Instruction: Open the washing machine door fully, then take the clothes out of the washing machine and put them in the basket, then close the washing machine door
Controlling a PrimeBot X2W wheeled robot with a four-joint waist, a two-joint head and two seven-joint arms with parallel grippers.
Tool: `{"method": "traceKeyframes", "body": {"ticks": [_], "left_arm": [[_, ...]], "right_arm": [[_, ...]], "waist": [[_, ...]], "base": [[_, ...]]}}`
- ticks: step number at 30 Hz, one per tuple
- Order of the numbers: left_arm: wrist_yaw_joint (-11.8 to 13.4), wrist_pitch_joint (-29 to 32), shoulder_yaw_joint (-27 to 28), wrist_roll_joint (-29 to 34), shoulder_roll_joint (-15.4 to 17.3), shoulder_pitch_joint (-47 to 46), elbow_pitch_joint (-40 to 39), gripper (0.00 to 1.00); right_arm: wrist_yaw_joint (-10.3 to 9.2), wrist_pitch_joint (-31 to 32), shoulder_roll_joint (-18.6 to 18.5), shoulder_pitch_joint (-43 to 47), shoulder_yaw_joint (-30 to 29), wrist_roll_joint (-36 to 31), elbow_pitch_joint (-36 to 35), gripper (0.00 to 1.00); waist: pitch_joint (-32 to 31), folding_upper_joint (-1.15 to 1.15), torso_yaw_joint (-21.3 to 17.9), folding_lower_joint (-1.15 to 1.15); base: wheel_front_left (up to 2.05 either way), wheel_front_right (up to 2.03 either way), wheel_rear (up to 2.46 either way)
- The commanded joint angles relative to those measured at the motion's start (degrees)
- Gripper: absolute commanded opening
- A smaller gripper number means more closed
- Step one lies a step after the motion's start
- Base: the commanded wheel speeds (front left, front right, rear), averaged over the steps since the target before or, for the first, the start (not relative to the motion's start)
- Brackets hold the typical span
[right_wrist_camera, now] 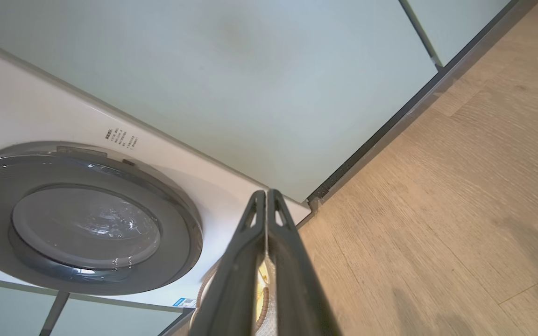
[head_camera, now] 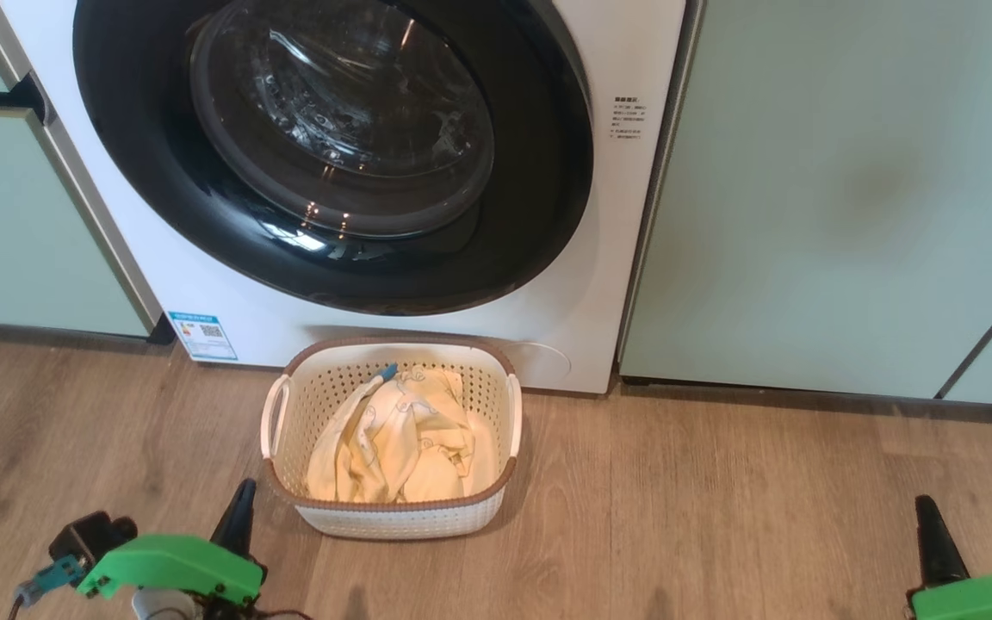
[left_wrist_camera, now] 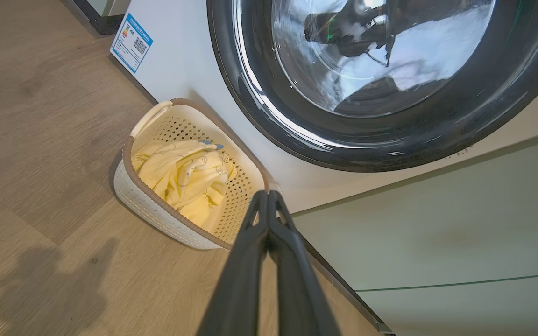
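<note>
the washing machine door [head_camera: 332,138] sits shut, flat against the front of the washing machine [head_camera: 608,293], its glossy black rim ringing the clear glass bowl. reflections run across the glass, so what lies behind it cannot be made out. a small blue label [head_camera: 202,336] is stuck at the machine's lower left corner, and pale green cabinet panels [head_camera: 840,198] stand on both sides of the machine.

the basket [head_camera: 393,518] stands on the wooden floor [head_camera: 720,517], right in front of the machine and below the door. its far rim is very close to the white front panel; whether they touch is not clear. the clothes [head_camera: 401,439] lie inside the basket in a crumpled pale yellow heap, with a bit of blue trim showing at the far end.

the left tool [head_camera: 244,498] is low in the head view, just beside the basket's near left corner and apart from it. its two dark fingers are pressed together and hold nothing. the right tool [head_camera: 927,510] is well off to the right above bare floor, fingers likewise closed tip to tip and empty.
</note>
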Motion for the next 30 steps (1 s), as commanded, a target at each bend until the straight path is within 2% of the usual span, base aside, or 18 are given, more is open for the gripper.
{"method": "traceKeyframes", "body": {"ticks": [1, 30], "left_arm": [[-0.1, 0.2, 1.5, -1.1, 0.6, -3.2, -2.3, 0.00], [-0.1, 5.3, 3.2, -17.7, -1.5, -3.4, -7.2, 0.00]], "right_arm": [[-0.10, 0.3, -0.5, -3.9, 0.2, 1.3, -2.1, 0.00], [-0.15, 5.4, -0.5, -5.3, -1.4, 20.1, -4.9, 0.00]], "waist": [[0.0, 0.00, 0.0, 0.00], [1.0, 0.00, 1.2, 0.00]], "base": [[0.00, 0.00, 0.00], [0.00, 0.00, 0.00]]}}
